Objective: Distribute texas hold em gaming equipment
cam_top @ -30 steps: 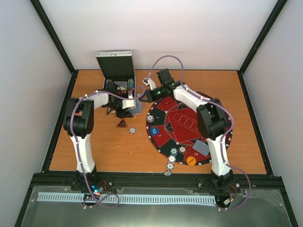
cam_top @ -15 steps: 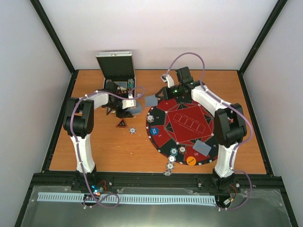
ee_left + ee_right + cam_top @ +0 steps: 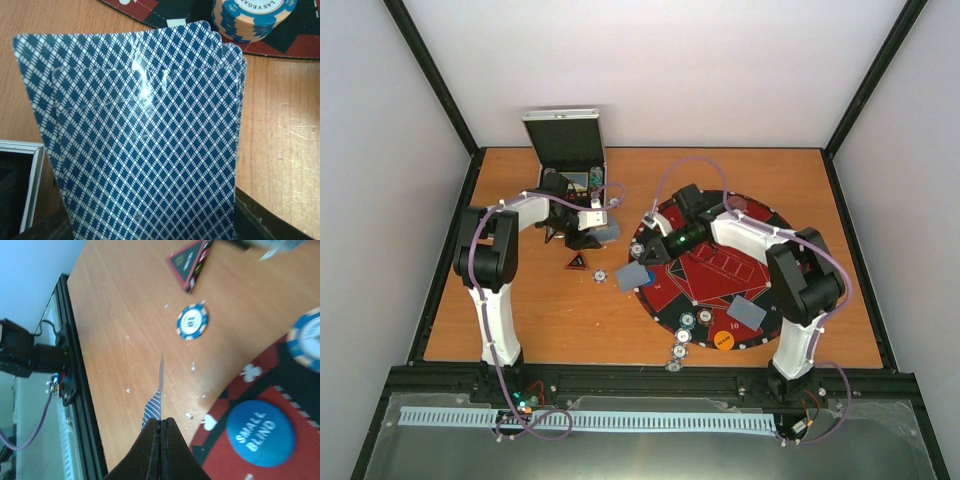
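My left gripper is shut on a fanned deck of blue-backed playing cards, which fills the left wrist view and partly hides the fingers. My right gripper is shut on a single playing card, seen edge-on; it hangs low over the left rim of the round red-and-black mat. A blue "small blind" disc lies on the mat beside it. One poker chip lies on the wood, and a chip stack sits on the mat's rim. Another card and an orange disc lie at the mat's front.
An open case stands at the back left behind the left gripper. A dark triangular piece lies on the wood. Several chips trail off the mat's front edge towards the black rail.
The right arm has swung with its card from beside the left gripper's deck, round the back, down to the mat's left rim. The left arm has stayed put.
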